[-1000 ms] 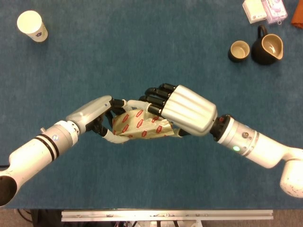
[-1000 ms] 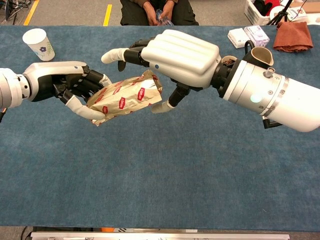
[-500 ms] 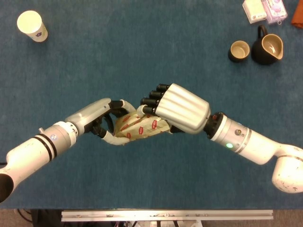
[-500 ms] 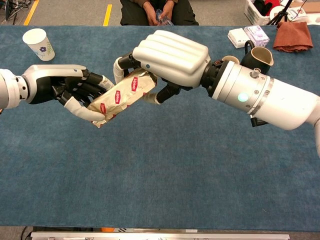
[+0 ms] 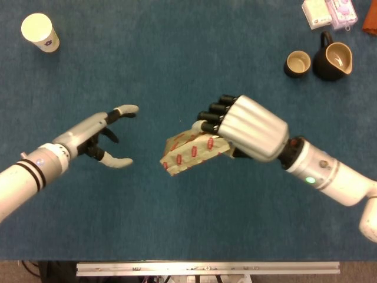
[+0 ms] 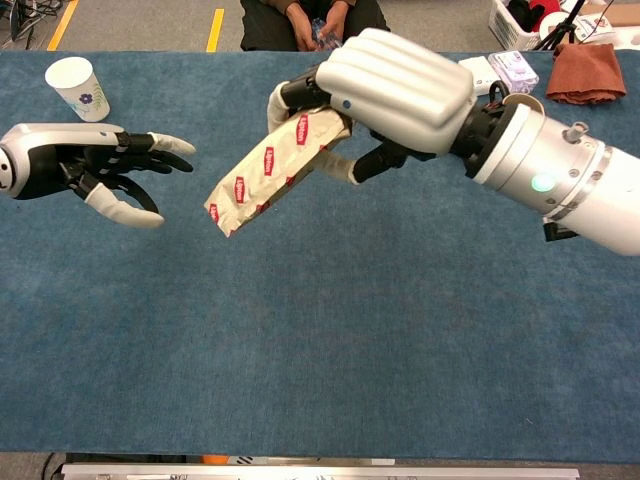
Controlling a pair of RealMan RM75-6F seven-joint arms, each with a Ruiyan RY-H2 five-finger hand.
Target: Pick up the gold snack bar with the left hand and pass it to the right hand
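The gold snack bar, a shiny wrapper with small red labels, hangs above the blue table. My right hand grips its upper end, fingers curled over it, and the free end points down toward the left. My left hand hovers off to the left, apart from the bar, with its fingers spread and nothing in it.
A white paper cup stands at the far left. At the far right are a small dark cup, a dark pitcher, white packets and an orange cloth. The blue table lies below both hands.
My left hand has let go of the bar, opened and pulled back to the left. My right hand now holds the bar alone and has drawn it to the right.
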